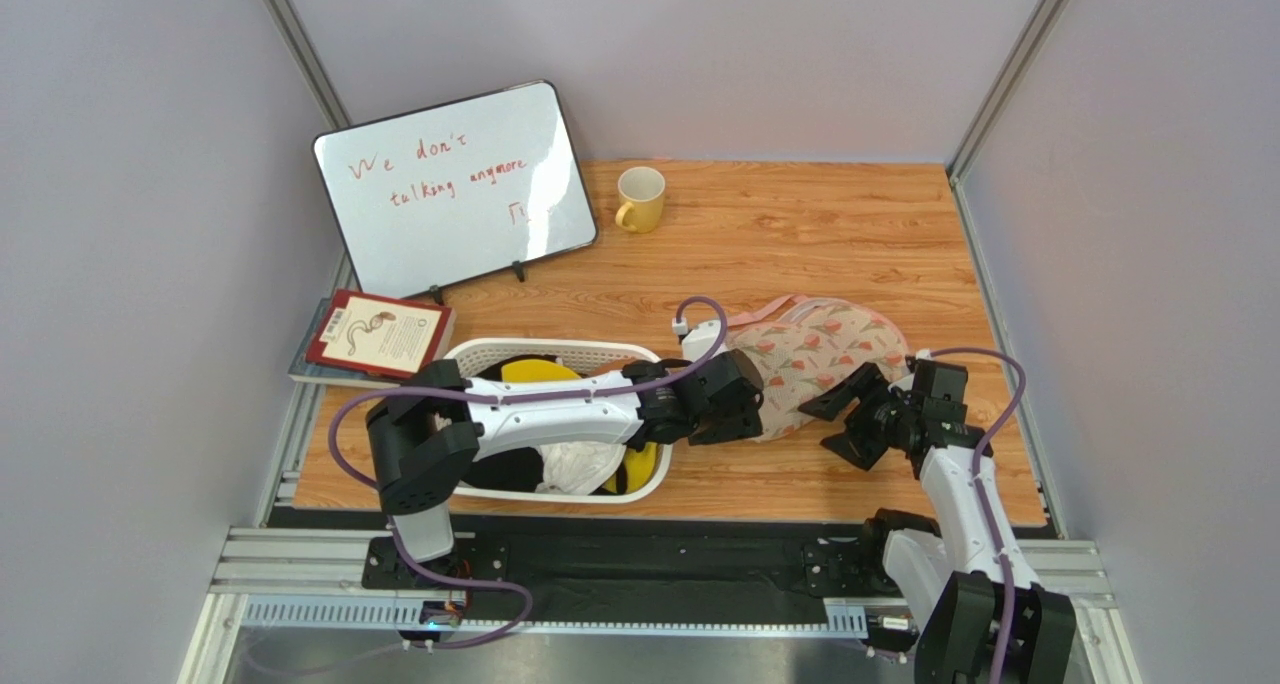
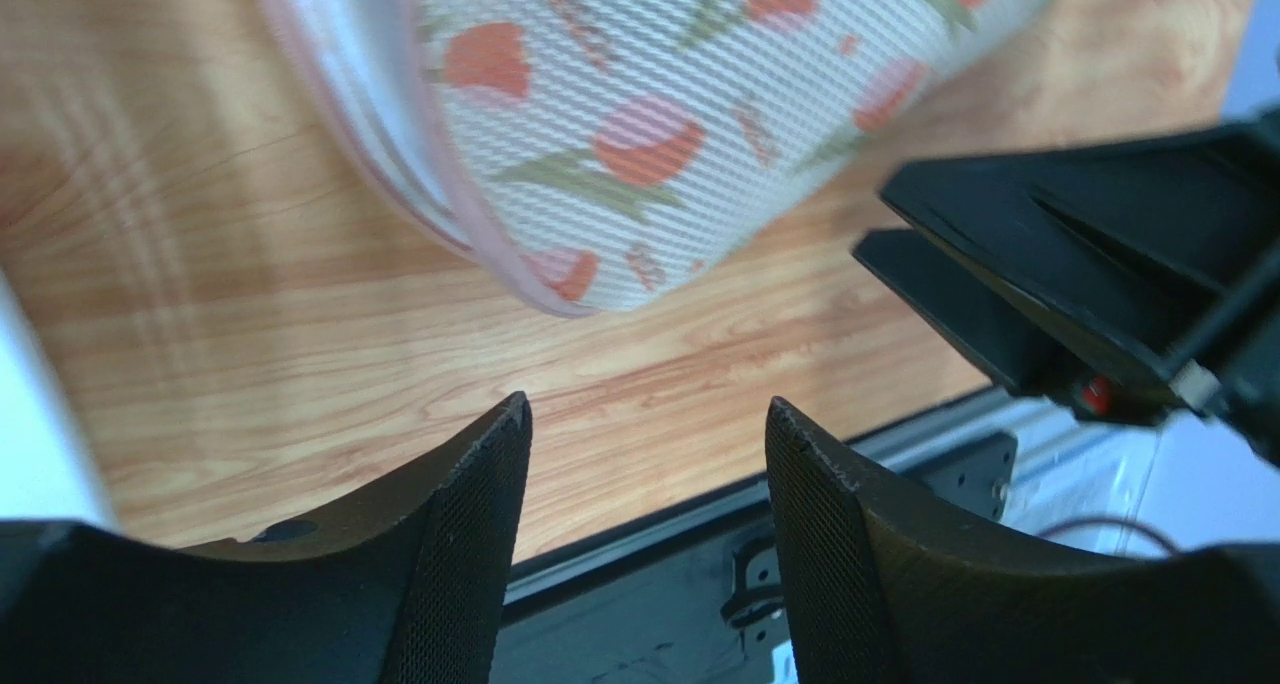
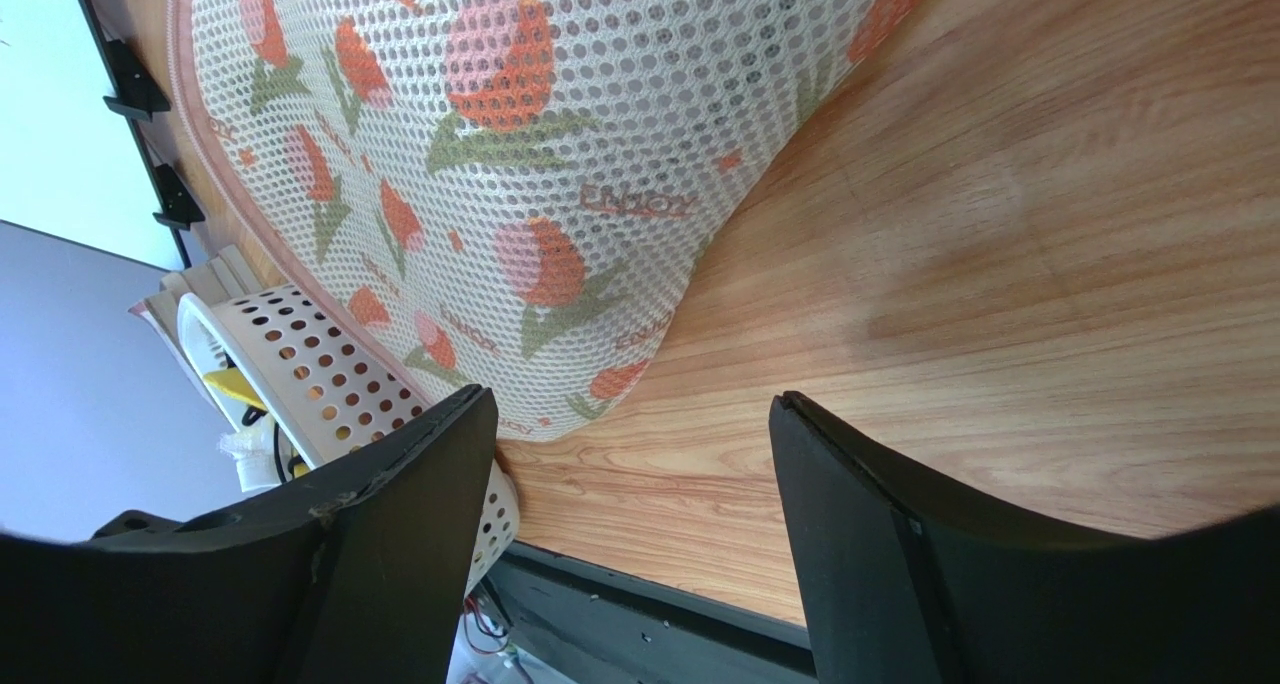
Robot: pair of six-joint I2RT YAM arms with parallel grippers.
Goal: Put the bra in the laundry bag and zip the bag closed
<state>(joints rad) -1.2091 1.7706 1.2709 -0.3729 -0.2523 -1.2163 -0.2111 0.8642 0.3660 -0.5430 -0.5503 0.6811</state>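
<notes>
The left pincer [image 1: 747, 399] is being held with its fingers apart and nothing between them, just beside the 8 o'clock edge of the laundry bag [image 1: 827, 342]. The right pincer [image 1: 845, 422] is also being held spread and empty, near the bag's 6 o'clock edge. The bag is lying on the tabletop [image 1: 781, 234], at 3 o'clock of a white basket [image 1: 559, 350] in which a yellow garment [image 1: 534, 371] and white cloth [image 1: 579, 467] are being kept. The bra is not being shown in any view. The bag is looking domed, so the bra is judged possibly inside. Whether the zip is closed cannot be told, so zipping is being counted as possibly left to do.
</notes>
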